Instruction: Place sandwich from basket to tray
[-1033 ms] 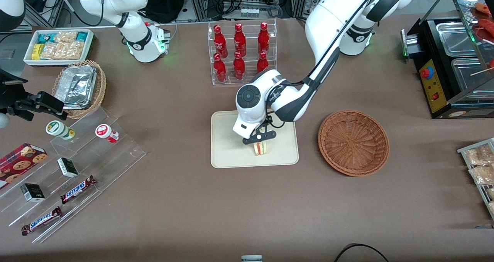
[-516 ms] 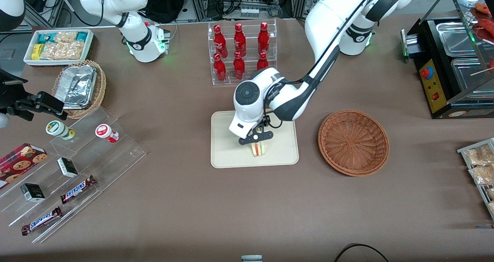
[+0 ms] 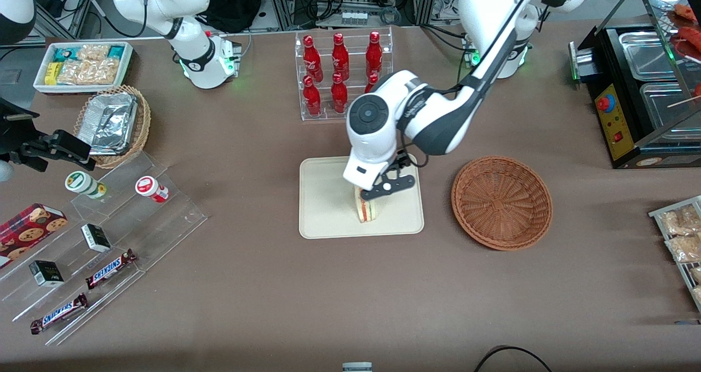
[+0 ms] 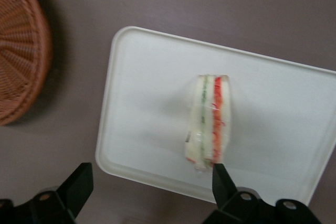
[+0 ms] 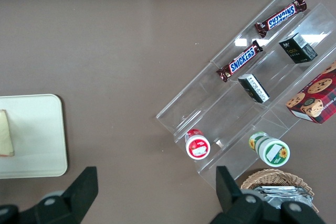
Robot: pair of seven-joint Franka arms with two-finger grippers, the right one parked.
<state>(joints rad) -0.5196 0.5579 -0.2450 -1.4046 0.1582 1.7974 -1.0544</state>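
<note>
The sandwich (image 3: 367, 210) stands on its edge on the cream tray (image 3: 328, 207), its red, green and yellow layers facing up (image 4: 210, 124). My left gripper (image 3: 385, 189) hovers above the tray, just over the sandwich's end farther from the front camera. In the left wrist view the gripper (image 4: 149, 182) is open, its black fingers (image 4: 79, 184) wide apart with nothing between them. The sandwich sits apart from both fingers on the tray (image 4: 147, 103). The reddish-brown basket (image 3: 501, 202) lies beside the tray toward the working arm's end and holds nothing (image 4: 21, 51).
A clear rack of red bottles (image 3: 342, 73) stands farther from the front camera than the tray. A stepped acrylic shelf with snacks (image 3: 109, 224), a tan wicker basket with foil (image 3: 112, 122) and a white snack box (image 3: 82, 65) lie toward the parked arm's end. A food warmer (image 3: 646, 87) is at the working arm's end.
The gripper has risen off the sandwich and shifted toward the basket. The sandwich stays where it was on the tray.
</note>
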